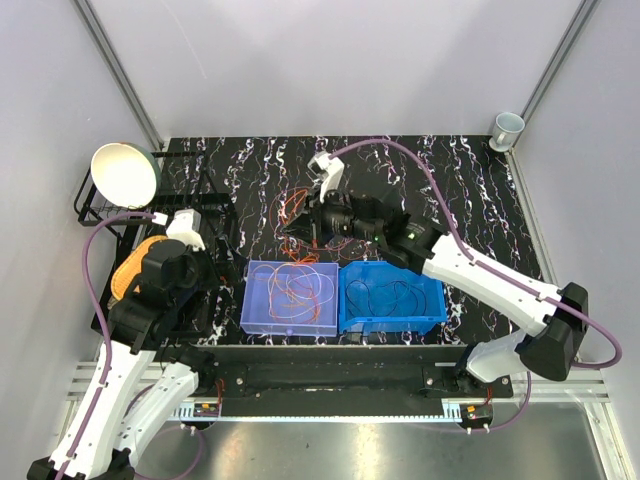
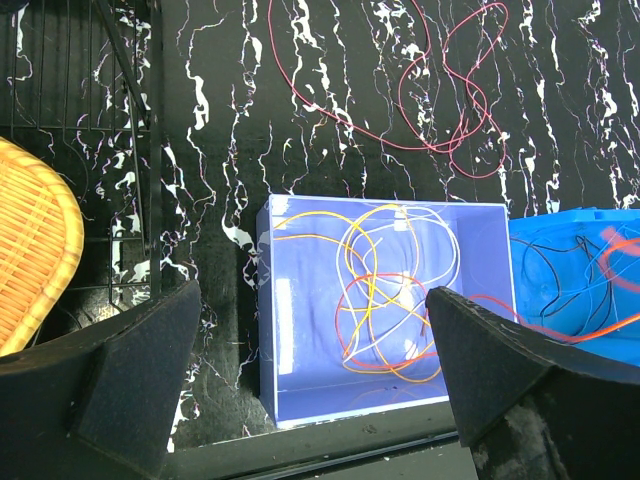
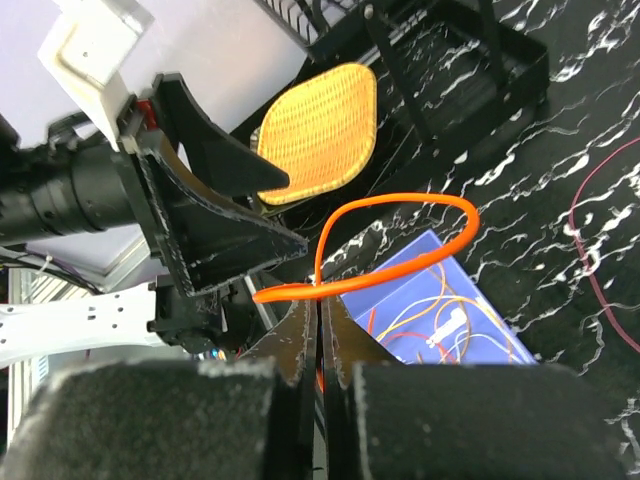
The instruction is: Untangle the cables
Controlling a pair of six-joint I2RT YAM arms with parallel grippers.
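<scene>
Clenched on an orange cable (image 3: 400,205), the right claw (image 3: 320,305) is held above the worktop (image 1: 470,180). Wide open and grasping nothing, the left claw (image 2: 310,300) is poised beside a lilac bin (image 2: 268,300) where orange, yellow and white cables (image 2: 380,212) are laid; black cables (image 2: 540,275) are seen in the blue bin (image 2: 560,225). One red cable (image 2: 440,90) lies loose, so sorting is judged partly done.

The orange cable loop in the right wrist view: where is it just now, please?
The orange cable is pinched in the shut right gripper, looping out by the far edge of the purple bin, left of centre in the top view.
</scene>
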